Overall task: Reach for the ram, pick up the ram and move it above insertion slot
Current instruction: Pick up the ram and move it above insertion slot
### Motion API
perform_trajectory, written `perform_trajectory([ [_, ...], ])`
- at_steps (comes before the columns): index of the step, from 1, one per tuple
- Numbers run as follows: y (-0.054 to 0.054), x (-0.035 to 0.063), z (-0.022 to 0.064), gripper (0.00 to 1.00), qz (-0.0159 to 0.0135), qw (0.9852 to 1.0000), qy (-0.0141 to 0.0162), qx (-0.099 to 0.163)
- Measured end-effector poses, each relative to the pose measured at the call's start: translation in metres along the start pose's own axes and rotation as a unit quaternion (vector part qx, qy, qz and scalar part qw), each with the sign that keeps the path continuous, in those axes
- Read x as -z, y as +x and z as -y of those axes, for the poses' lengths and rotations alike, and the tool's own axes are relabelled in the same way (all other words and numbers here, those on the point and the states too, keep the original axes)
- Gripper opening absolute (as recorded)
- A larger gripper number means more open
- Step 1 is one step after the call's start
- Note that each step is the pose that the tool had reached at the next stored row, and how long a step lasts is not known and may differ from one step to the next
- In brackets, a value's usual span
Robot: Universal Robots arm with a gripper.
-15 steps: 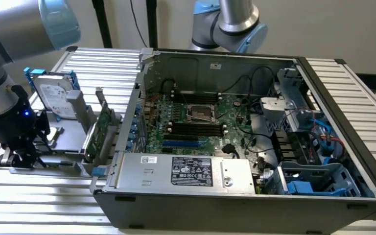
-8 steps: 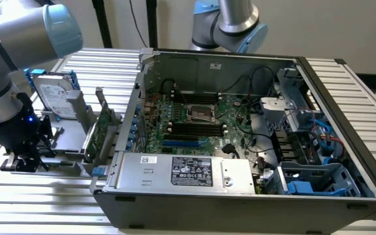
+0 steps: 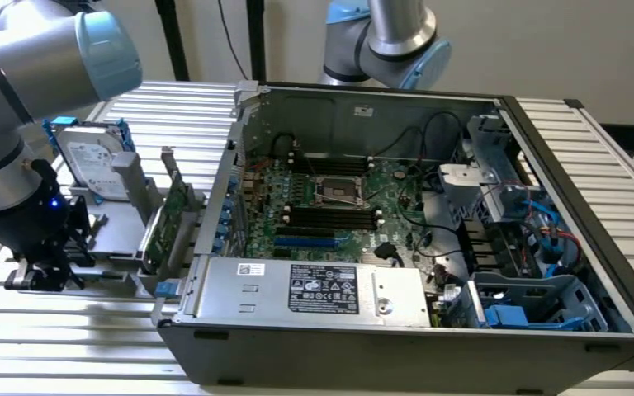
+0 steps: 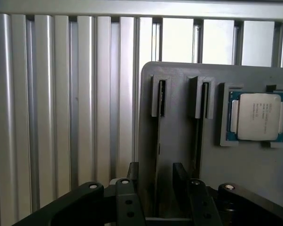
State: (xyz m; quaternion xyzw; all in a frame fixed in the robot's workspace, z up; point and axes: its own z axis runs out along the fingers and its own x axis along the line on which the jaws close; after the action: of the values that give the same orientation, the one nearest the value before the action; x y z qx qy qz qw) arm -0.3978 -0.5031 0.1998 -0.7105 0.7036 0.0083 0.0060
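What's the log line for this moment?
phase: reach | gripper: open, straddling a slot of grey parts holder | held: nothing | CPU: seated in holder

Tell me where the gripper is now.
At the exterior view's left, the gripper hangs outside the computer case, low over the grey holder, next to the hard drive.

Exterior view. The computer case occupies the centre and right of the slatted table. Inside it, the motherboard lies behind the power supply. At centre left, beside the case, the holder carries the hard drive, the expansion card and a processor.
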Motion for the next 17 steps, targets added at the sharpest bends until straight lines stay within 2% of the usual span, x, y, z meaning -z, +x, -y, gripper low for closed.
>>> perform_trajectory([
  [2, 0.0000, -0.0007, 0.0000, 0.40, 0.0000, 1.0000, -0.0001, 0.000],
  [5, 0.0000, -0.0013, 0.0000, 0.22, 0.0000, 1.0000, -0.0004, 0.000],
  [7, 0.0000, -0.0015, 0.0000, 0.22, 0.0001, 1.0000, -0.0004, 0.000],
  [8, 0.0000, -0.0015, 0.0000, 0.15, 0.0000, 1.0000, -0.0005, 0.000],
  [17, 0.0000, -0.0015, 0.0000, 0.13, 0.0002, 1.0000, -0.0005, 0.000],
])
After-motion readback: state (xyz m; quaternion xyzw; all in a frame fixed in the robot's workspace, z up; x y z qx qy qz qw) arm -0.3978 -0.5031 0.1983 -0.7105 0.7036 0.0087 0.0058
